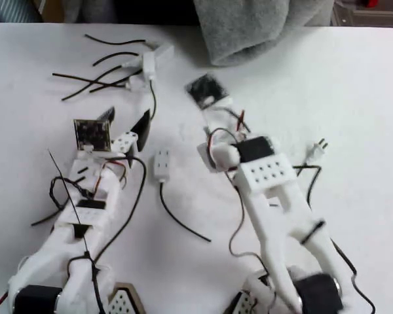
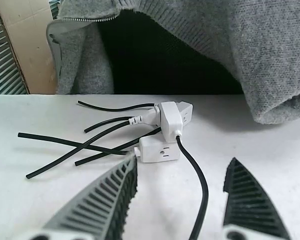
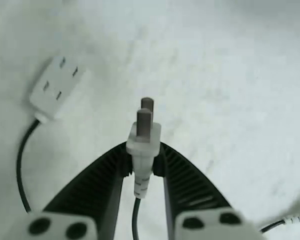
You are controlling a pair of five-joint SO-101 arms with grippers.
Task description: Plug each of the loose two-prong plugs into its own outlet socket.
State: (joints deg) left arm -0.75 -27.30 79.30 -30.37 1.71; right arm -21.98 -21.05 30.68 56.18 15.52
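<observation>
My right gripper (image 3: 143, 151) is shut on a white two-prong plug (image 3: 144, 134), its prongs pointing away from me over the table. A white outlet socket (image 3: 55, 87) with a black cord lies on the table off to one side of it; the same socket (image 1: 162, 163) lies between the two arms. My left gripper (image 2: 183, 160) is open above the table. Ahead of it lie three white sockets (image 2: 160, 150) (image 2: 171, 115), and a black cord (image 2: 197, 185) runs between the fingers. Another loose plug (image 1: 319, 147) lies at the right.
Several loose black cords (image 1: 95, 75) spread over the far left of the table near the socket cluster (image 1: 147, 65). A grey knitted garment (image 1: 249, 26) hangs over the table's far edge. My right arm (image 1: 268, 176) stands right of centre.
</observation>
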